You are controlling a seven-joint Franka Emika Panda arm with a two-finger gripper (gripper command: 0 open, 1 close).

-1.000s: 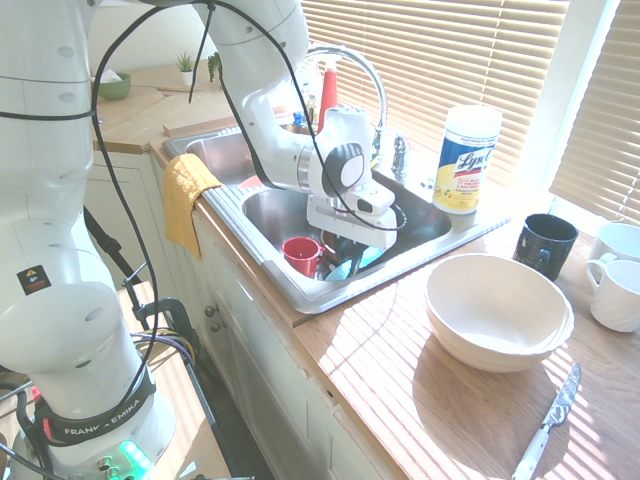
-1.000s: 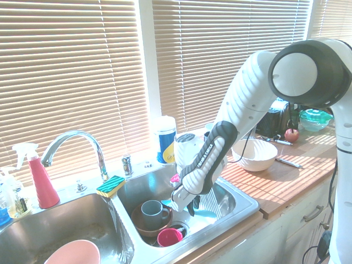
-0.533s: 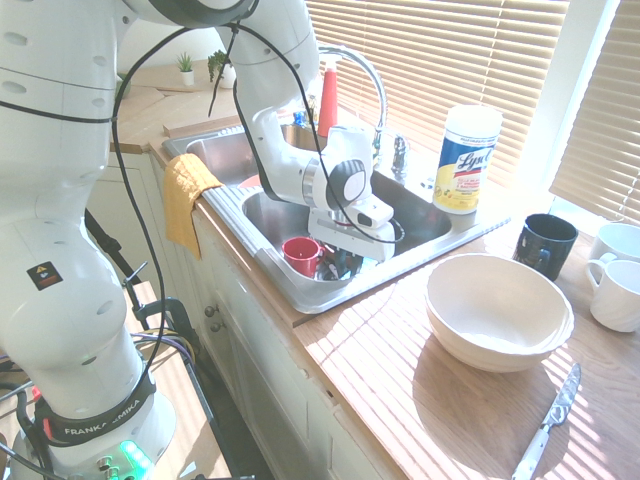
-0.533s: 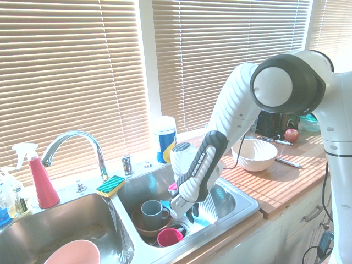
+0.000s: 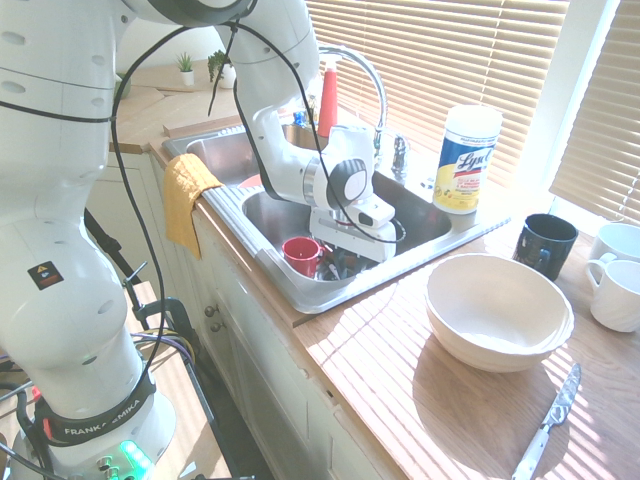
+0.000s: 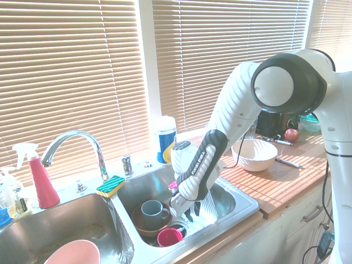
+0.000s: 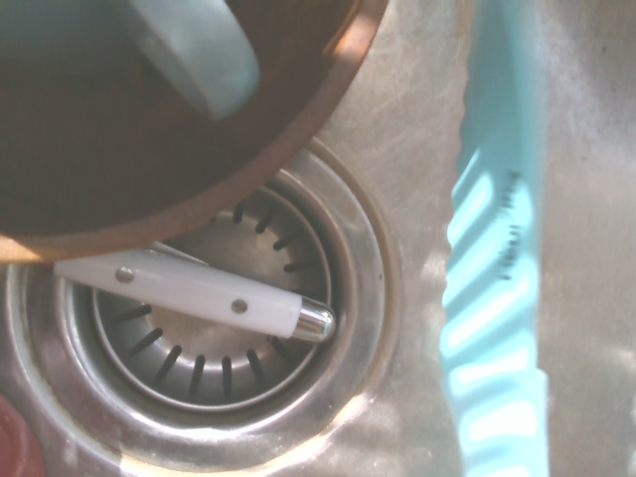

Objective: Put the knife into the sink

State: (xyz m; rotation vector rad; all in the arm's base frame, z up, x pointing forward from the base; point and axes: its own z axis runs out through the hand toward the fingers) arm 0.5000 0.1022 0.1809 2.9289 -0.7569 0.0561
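Lying flat on sink (image 7: 397, 149) floor, knife (image 7: 497, 298) passes beside drain (image 7: 219, 328).

home kitchen for sure, steel two-basin sink (image 6: 242, 204) with a gooseneck tap (image 6: 74, 144), dirty mugs and a bowl piled in it, wood counter (image 5: 420, 400), window blinds (image 6: 71, 71), sponge (image 6: 110, 186), spray bottle (image 6: 39, 179), wipes tub (image 5: 467, 158)

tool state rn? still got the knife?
Tool: down in the sink basin; partly open and still opening. Turquoise knife lies on the basin floor; it's no longer gripped.
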